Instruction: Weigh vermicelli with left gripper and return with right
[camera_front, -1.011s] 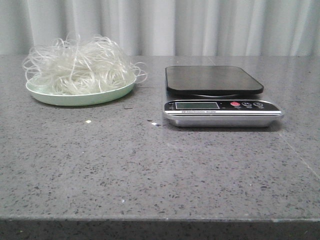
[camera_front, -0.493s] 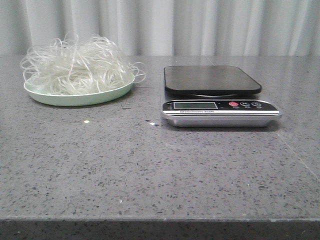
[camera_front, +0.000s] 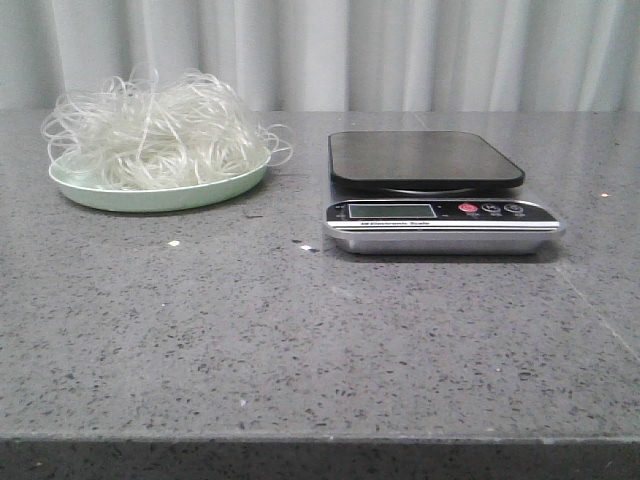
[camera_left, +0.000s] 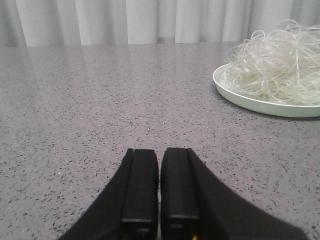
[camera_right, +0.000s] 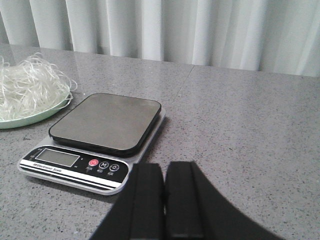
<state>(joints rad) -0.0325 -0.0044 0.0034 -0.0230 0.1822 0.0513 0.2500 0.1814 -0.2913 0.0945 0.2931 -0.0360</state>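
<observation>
Low over the grey bench (camera_front: 300, 340), the left end effector (camera_left: 159, 187) and right end effector (camera_right: 165, 197) both point forward with fingers pressed together, holding nothing. Farther back, the scale (camera_front: 440, 190) sits bare. The vermicelli (camera_front: 155, 130) is heaped on the green plate (camera_front: 150, 198) at the far left.

One pale green plate (camera_front: 160, 195) holding one tangle of vermicelli (camera_front: 155, 130), one digital kitchen scale (camera_front: 440, 190), and two black grippers, left gripper (camera_left: 159, 192) and right gripper (camera_right: 165, 200), on one grey table (camera_front: 300, 340).
</observation>
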